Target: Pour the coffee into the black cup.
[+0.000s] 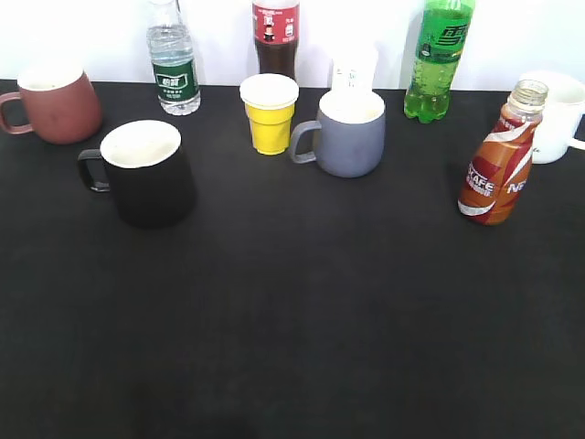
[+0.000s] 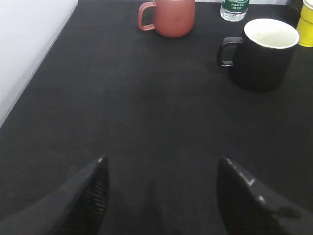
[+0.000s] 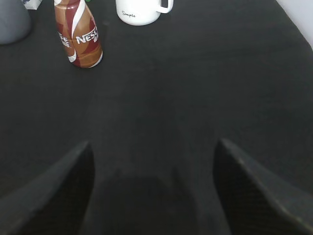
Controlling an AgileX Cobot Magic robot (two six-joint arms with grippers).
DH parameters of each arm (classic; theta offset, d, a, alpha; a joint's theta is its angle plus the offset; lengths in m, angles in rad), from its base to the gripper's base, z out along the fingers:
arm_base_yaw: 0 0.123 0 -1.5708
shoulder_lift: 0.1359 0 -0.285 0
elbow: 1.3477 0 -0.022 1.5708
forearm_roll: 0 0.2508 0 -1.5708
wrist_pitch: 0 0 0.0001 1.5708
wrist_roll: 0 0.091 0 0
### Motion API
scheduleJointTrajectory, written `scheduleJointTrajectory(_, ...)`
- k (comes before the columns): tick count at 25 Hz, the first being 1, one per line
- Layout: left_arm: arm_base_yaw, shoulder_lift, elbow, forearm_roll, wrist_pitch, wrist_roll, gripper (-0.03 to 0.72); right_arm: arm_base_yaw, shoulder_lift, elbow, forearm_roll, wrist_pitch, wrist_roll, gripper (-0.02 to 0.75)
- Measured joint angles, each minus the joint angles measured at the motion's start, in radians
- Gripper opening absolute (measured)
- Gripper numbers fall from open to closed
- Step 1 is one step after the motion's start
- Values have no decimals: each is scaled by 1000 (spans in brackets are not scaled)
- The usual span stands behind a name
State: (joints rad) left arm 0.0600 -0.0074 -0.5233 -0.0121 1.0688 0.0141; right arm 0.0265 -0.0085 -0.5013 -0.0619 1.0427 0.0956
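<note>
Coffee bottle (image 3: 78,36), uncapped and upright, stands well ahead and to the left of the right gripper (image 3: 152,191), whose jaws hang apart and empty; the black cup (image 2: 264,54) sits ahead and to the right of the left gripper (image 2: 161,196), also spread wide with nothing held. With the cap off, a clumsy grab could tip the bottle and spill it, and the grey mug (image 1: 347,133) and yellow cup (image 1: 270,112) nearby invite pouring into the wrong vessel. Black cloth (image 1: 302,320) covers the table, against a white wall (image 1: 91,37).

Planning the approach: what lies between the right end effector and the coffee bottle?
Only bare black table between right end effector and coffee bottle, per right wrist view.
</note>
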Motion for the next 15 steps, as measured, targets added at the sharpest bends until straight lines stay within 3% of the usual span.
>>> scheduleJointTrajectory(15, 0, 0, 0, -3, -4, 0, 503, 0, 0, 0, 0, 0, 0, 589)
